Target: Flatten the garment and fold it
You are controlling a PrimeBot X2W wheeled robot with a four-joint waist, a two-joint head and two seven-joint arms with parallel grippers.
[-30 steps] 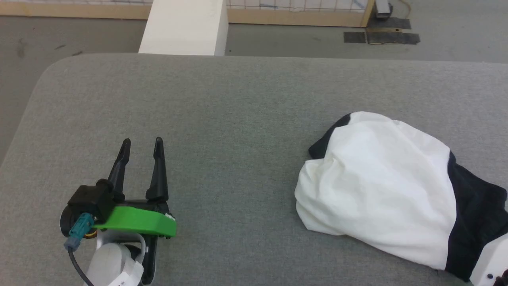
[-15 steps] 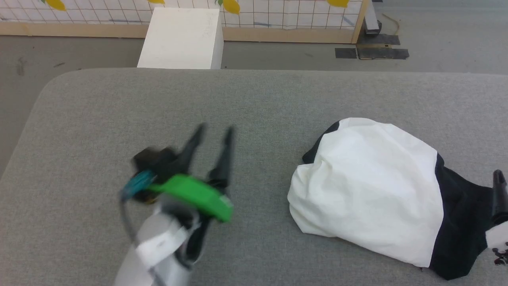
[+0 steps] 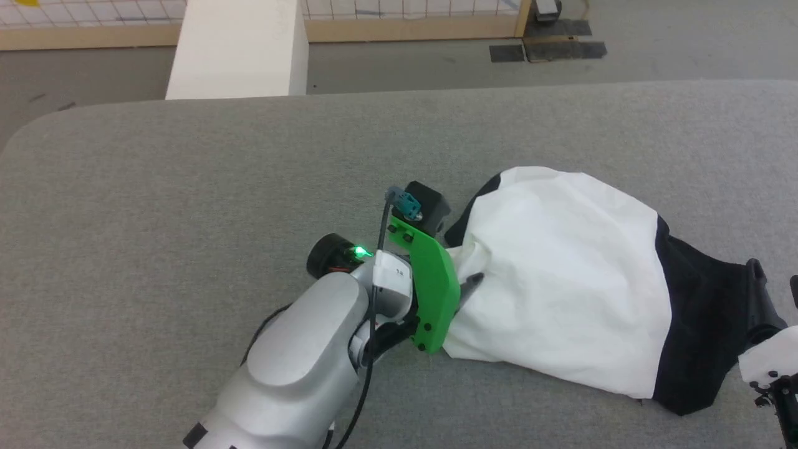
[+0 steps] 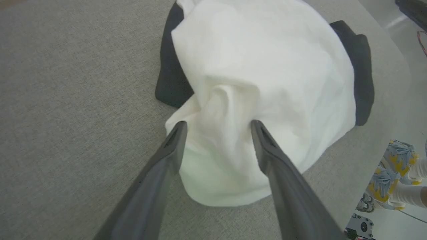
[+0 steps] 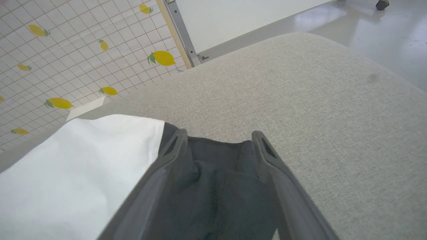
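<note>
The garment (image 3: pixel 561 280) lies bunched; left jaws gape at its white end, right jaws at its black.

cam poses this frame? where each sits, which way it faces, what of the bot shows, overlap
Head view: on the head, facing forward-down at the grey table; left tool at the garment, right tool lower right.
Left wrist view: on that wrist, looking along its open fingers at the white cloth.
Right wrist view: on that wrist, along its open fingers over the black sleeve, toward the lemon-print screen.
Shared: all three show garment and table.
</note>
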